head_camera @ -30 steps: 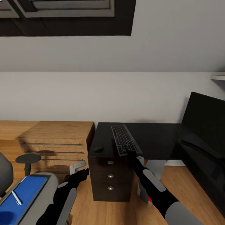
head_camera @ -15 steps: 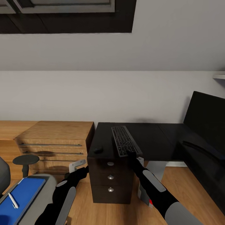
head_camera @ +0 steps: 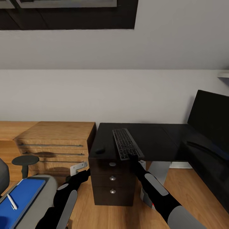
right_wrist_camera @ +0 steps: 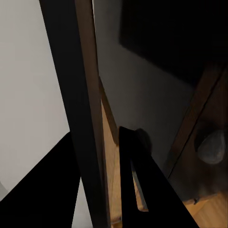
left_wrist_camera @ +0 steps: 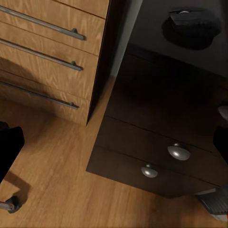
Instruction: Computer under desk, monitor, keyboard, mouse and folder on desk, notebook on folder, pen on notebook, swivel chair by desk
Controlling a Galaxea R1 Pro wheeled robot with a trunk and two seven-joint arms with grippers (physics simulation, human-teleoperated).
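The keyboard (head_camera: 126, 147) is held lengthwise over the black desk (head_camera: 152, 140), above the three-knob drawer unit (head_camera: 112, 178). My right gripper (head_camera: 133, 156) is shut on its near end at the desk's front edge; the right wrist view shows the keyboard (right_wrist_camera: 71, 95) edge-on between the dark fingers (right_wrist_camera: 130, 180). The mouse (head_camera: 100, 150) sits to the keyboard's left, and the monitor (head_camera: 211, 116) stands at the right. On the swivel chair (head_camera: 41, 203) lies the blue folder (head_camera: 20, 197) with the pen (head_camera: 12, 202) on it. My left gripper (head_camera: 78, 166) hangs between chair and drawers. The computer (head_camera: 147, 196) peeks out behind my right arm. The notebook is out of view.
A light wooden drawer chest (head_camera: 54, 143) stands against the desk's left side. The chair's dark armrest (head_camera: 25, 160) rises in front of the chest. Wooden floor runs below the drawers (left_wrist_camera: 57, 175). A dark window frame (head_camera: 66, 16) hangs on the white wall.
The whole picture has shifted slightly, so the camera moved. My right gripper stays shut on the keyboard's near end at the desk edge, and the left arm holds its place.
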